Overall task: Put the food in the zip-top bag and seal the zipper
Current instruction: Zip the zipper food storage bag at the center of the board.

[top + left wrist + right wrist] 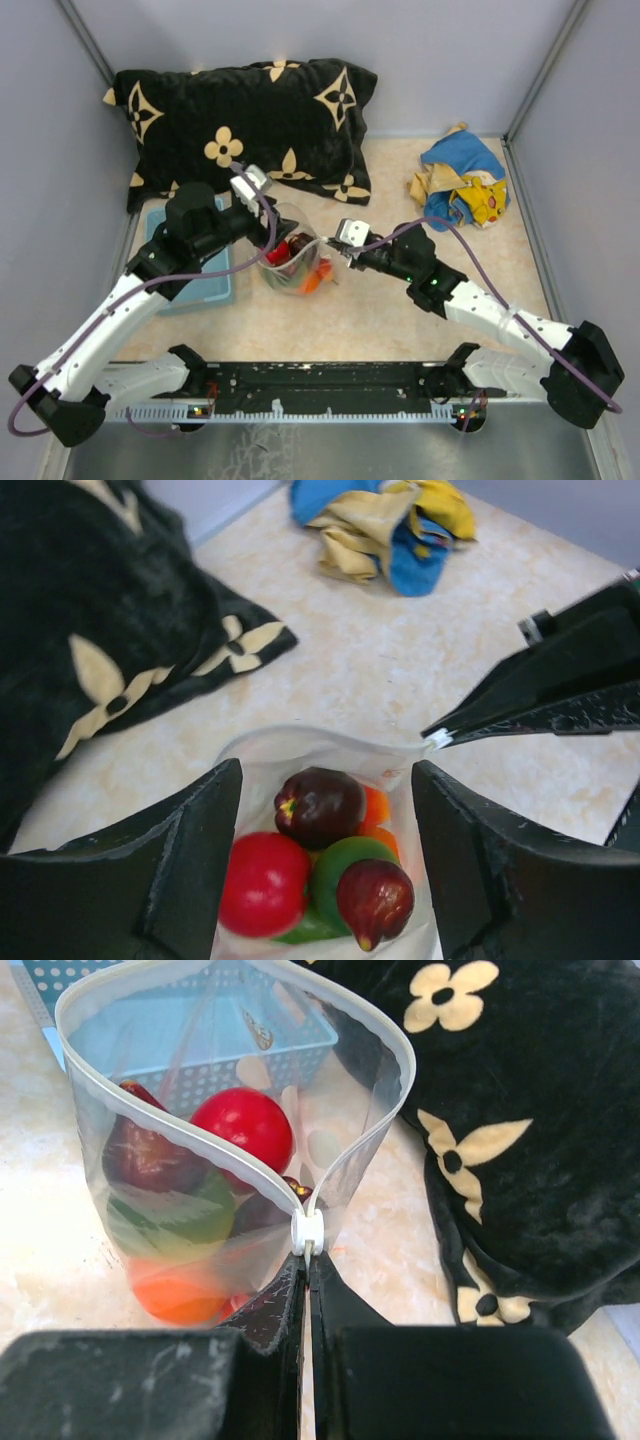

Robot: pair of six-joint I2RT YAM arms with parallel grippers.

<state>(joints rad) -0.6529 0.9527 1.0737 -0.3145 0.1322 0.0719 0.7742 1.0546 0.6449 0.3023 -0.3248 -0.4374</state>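
Note:
The zip-top bag stands upright with its mouth open in the middle of the table. Inside lies the food: a dark purple piece, a red one, a green one, a brown fig and an orange piece. My left gripper hangs open over the mouth, one finger on either side, holding nothing. The right gripper is shut on the end of the zipper, just below the white slider. The zipper strips are spread apart.
A light blue basket sits left of the bag, under my left arm. A black pillow with cream flowers lies behind. A blue-and-yellow cloth is bunched at the back right. Grey walls stand on three sides.

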